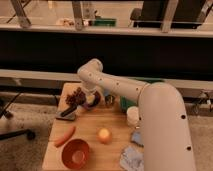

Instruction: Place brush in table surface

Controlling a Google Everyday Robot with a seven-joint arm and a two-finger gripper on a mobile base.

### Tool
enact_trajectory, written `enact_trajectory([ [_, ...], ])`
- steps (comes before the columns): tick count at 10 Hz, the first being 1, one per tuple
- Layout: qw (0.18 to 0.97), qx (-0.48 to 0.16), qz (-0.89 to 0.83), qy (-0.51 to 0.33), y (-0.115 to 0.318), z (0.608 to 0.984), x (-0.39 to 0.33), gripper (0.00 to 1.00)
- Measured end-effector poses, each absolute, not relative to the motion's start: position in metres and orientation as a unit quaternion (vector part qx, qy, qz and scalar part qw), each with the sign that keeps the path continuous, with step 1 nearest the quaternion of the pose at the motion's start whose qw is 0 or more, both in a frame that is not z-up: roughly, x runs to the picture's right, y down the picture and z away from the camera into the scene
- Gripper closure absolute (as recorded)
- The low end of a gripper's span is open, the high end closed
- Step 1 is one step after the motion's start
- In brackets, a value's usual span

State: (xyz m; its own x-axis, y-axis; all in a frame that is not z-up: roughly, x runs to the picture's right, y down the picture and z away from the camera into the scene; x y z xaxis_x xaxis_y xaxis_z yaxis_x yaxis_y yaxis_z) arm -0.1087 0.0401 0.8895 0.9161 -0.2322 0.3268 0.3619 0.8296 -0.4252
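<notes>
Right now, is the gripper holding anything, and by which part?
Cannot be told. The gripper is low over the far left of the table surface, beside the grapes; the arm hides any hold.

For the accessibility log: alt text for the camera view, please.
A white robot arm reaches down over the far end of a light-brown wooden table surface, its gripper low beside a dark red grape bunch. Nearer lie an orange carrot, an orange bowl and a yellow-orange round fruit.

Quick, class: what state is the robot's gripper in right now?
Gripper: down at the far left of the table surface, beside the grapes; state cannot be told.
</notes>
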Motion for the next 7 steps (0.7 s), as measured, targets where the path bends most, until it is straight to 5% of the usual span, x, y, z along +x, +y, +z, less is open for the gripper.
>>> enact_trajectory([
  [7, 0.945, -0.254, -0.168, -0.12, 0.051, 0.895, -0.101, 0.41],
])
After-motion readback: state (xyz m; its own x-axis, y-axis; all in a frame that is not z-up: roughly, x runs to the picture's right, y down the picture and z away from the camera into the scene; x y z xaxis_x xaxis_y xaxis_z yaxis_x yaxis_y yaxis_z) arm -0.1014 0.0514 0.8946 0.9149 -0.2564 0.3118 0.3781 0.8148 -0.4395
